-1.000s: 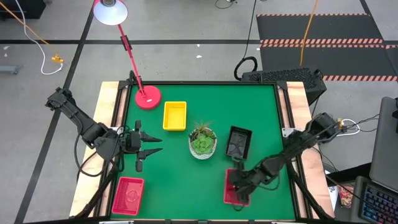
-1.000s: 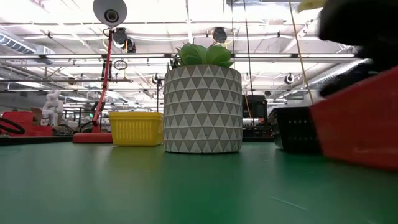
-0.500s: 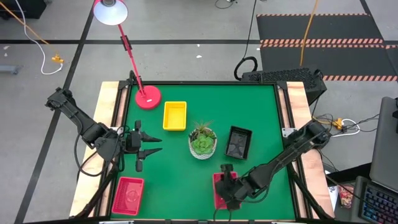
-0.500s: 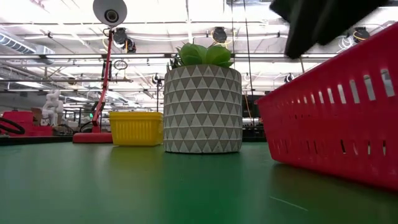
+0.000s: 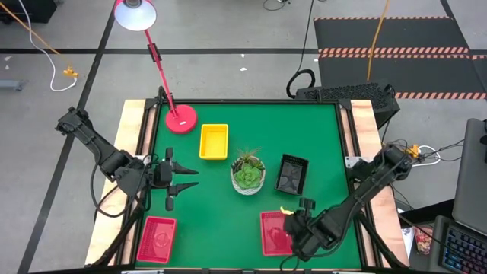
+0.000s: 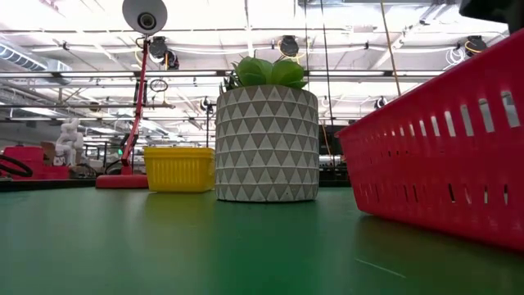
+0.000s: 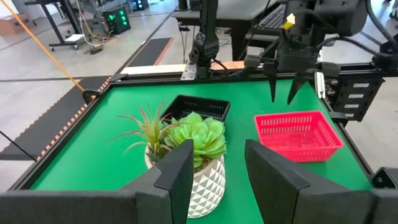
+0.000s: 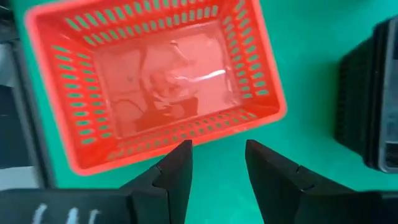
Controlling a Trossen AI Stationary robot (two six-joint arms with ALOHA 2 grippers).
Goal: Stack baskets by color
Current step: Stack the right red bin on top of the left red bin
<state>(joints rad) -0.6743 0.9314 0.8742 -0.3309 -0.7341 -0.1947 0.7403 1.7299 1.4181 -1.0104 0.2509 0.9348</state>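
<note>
Second red basket (image 5: pixel 157 238) only overhead

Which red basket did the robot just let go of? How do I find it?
Start at the potted plant mid-table. Go toward the near edge: the red basket beside the right gripper, whose fingers stand open. The other red basket sits alone in the near left corner.

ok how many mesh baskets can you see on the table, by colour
red plastic mesh baskets: 2, front left and front middle
yellow plastic mesh basket: 1
black plastic mesh basket: 1
total: 4; any nested inside these cannot be told apart
</note>
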